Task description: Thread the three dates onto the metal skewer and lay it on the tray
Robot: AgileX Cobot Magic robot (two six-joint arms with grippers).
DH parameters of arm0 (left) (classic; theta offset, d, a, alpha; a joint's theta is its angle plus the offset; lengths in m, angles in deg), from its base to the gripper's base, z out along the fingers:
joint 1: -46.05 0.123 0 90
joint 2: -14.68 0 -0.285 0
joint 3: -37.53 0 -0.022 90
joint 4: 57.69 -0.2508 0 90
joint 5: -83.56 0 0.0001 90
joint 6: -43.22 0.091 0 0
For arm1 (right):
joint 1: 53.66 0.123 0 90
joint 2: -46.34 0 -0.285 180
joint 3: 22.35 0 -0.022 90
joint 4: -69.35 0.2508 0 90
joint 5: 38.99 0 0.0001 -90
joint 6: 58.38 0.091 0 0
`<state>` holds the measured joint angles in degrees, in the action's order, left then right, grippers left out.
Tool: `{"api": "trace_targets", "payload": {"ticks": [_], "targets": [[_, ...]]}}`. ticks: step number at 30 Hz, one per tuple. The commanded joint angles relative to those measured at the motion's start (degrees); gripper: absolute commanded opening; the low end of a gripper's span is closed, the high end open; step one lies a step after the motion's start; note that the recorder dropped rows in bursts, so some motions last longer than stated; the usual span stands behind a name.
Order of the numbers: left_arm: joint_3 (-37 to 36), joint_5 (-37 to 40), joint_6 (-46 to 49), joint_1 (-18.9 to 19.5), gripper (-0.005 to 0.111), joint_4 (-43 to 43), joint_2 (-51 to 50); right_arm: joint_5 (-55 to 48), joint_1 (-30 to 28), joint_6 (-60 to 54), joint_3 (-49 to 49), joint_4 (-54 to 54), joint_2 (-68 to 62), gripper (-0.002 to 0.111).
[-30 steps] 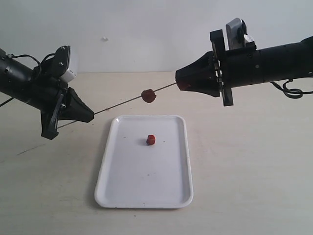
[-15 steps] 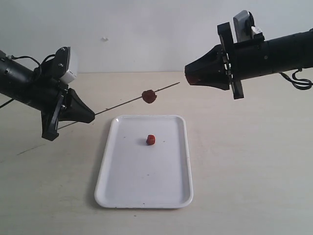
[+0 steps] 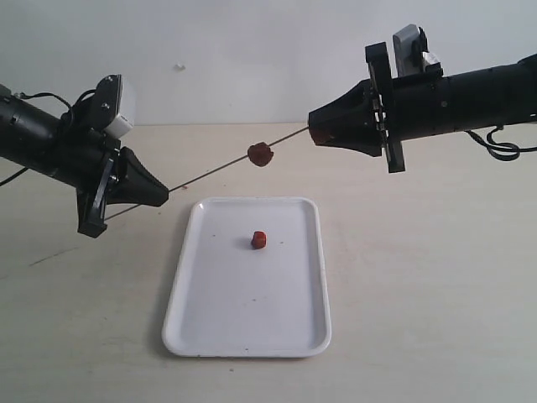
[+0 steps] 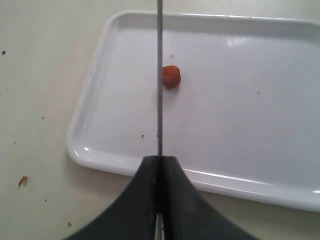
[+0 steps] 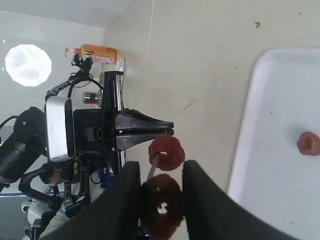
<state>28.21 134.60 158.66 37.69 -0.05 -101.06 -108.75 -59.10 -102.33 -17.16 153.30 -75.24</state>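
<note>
My left gripper point(image 3: 163, 195) is shut on the lower end of the thin metal skewer point(image 3: 214, 172), which slants up to the right above the table. One date point(image 3: 260, 154) is threaded on it near its far end. The right gripper point(image 3: 313, 133) is shut on a second date point(image 5: 160, 202), held right at the skewer's tip point(image 5: 153, 171), with the threaded date point(image 5: 166, 152) just beyond. A third date point(image 3: 259, 239) lies on the white tray point(image 3: 210, 336). In the left wrist view the skewer point(image 4: 159, 75) runs out from the shut gripper point(image 4: 160, 159) over the tray point(image 4: 95, 155).
The tray lies lengthwise on the beige table between the two arms. Small crumbs point(image 4: 22, 180) dot the table near its rim. The left arm and its camera point(image 5: 60, 127) face the right gripper. An orange bottle point(image 5: 97, 52) stands far behind.
The right gripper drew back up and to the right with its date, then returned to the skewer's tip. The left gripper lifted the skewer slightly, raising the threaded date.
</note>
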Motion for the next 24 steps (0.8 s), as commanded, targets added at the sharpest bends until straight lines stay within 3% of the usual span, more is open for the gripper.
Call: {"api": "trace_targets", "payload": {"ticks": [1,24], "targets": [[-0.16,0.48,0.39,-0.39,0.0,0.81,0.17,-0.2,0.13,-0.9,-0.42,1.45,0.21,0.029],[-0.16,-2.15,0.66,-0.27,0.0,1.17,0.17,-0.2,-1.28,-1.97,-0.42,0.97,0.21,0.029]]}}
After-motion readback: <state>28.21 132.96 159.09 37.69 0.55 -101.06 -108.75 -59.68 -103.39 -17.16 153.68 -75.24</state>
